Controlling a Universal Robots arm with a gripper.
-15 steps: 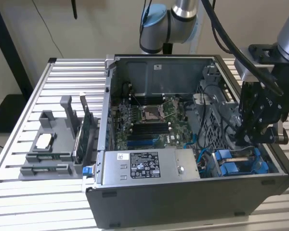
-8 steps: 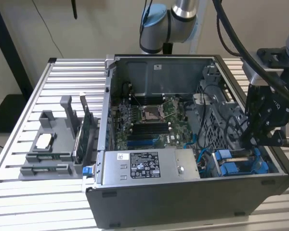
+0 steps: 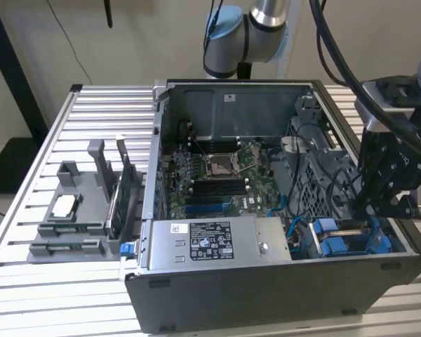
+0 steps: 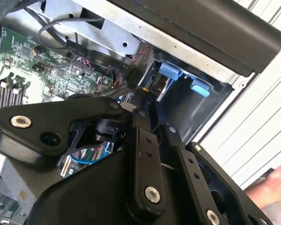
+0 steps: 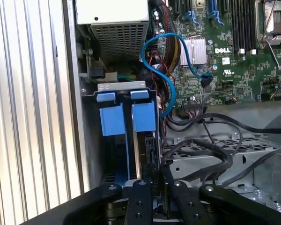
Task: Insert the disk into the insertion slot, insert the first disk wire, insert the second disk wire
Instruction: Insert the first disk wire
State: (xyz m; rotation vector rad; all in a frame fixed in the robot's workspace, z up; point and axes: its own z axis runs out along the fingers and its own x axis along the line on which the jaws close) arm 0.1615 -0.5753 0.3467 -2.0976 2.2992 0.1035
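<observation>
At case (image 3: 252, 298) corner, disk (image 5: 143, 117) sits fully in its slot, gripper (image 5: 154, 177) fingers (image 5: 139, 199) narrow, seemingly pinching a wire plug (image 4: 141, 89) behind it, wiring apparently unfinished.

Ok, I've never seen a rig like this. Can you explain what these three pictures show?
The machine is a single robot arm ending in a black gripper. The exterior view comes from a camera off the arm. It shows an open computer case lying on a slatted metal table, with a grey holder of spare parts beside it on the exterior view's left. Both wrist views come from cameras riding on the arm, looking past the gripper into the case. The gripper is low inside the case at the drive bay, where two blue carriers sit side by side. I cannot tell whether it holds anything.
</observation>
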